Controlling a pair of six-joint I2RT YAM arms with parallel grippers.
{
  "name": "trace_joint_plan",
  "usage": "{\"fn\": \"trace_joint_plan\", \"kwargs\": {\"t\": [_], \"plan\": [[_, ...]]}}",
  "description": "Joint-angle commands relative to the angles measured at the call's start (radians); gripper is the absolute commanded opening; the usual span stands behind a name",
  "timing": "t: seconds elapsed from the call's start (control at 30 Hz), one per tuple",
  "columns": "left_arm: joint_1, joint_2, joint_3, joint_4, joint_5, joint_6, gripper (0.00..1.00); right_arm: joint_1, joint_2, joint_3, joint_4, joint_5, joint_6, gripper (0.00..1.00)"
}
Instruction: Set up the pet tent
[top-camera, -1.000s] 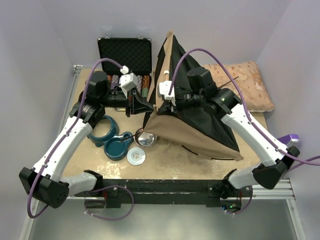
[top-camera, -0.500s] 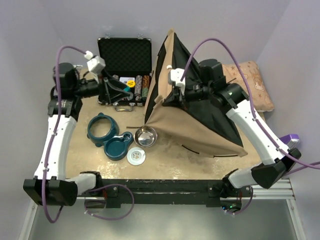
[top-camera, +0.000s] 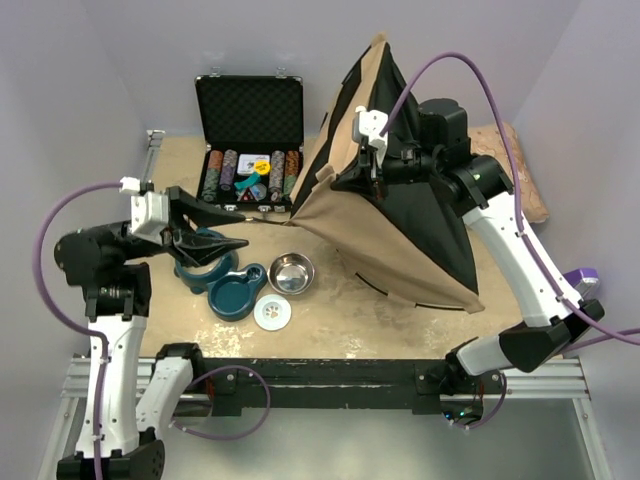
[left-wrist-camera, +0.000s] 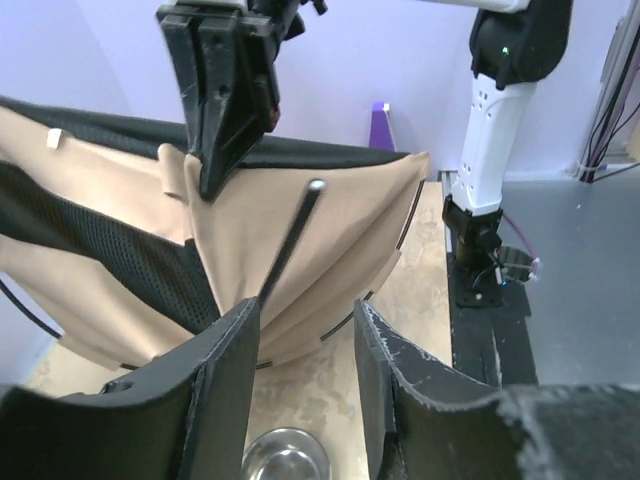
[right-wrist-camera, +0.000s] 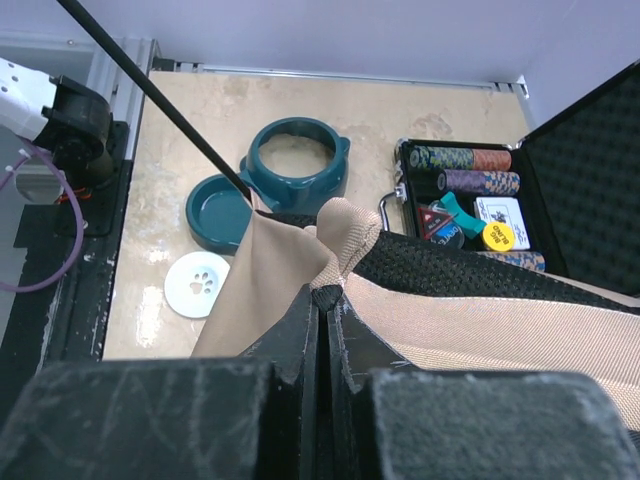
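Holding one pet tent (top-camera: 375, 250), right end effector (right-wrist-camera: 322, 296) is clamped; left end effector (top-camera: 238, 228) apart.

The pet tent (top-camera: 400, 240) stands on the right half of the bench (top-camera: 340, 322), with the pillow (top-camera: 530, 180) behind it at the right edge. The open case (top-camera: 250, 115) sits at the back, left of the tent. In front of the case lie the ring-shaped stand (top-camera: 200, 270), the shallow dish (top-camera: 232, 298) and the metal bowl (top-camera: 291, 272). The round lid (top-camera: 272, 314) lies nearest the front. The left hand (top-camera: 240, 228) is above the stand, and the right hand (top-camera: 372, 172) is at the tent's upper edge.
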Motion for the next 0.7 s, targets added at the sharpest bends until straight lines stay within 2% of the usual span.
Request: {"fn": "trace_joint_plan", "kwargs": {"t": [0.0,0.3,0.67], "plan": [[-0.004,-0.001,-0.052,0.511,-0.024,-0.370,0.44,-0.006,0.012,0.063,0.040,-0.041,0.038,0.00],[-0.047,0.027,-0.044,0.520,-0.092,-0.304,0.38,-0.006,0.008,0.063,0.042,-0.049,0.046,0.00],[-0.155,0.077,-0.055,0.506,-0.121,-0.232,0.33,-0.006,0.009,0.060,0.051,-0.049,0.053,0.00]]}}
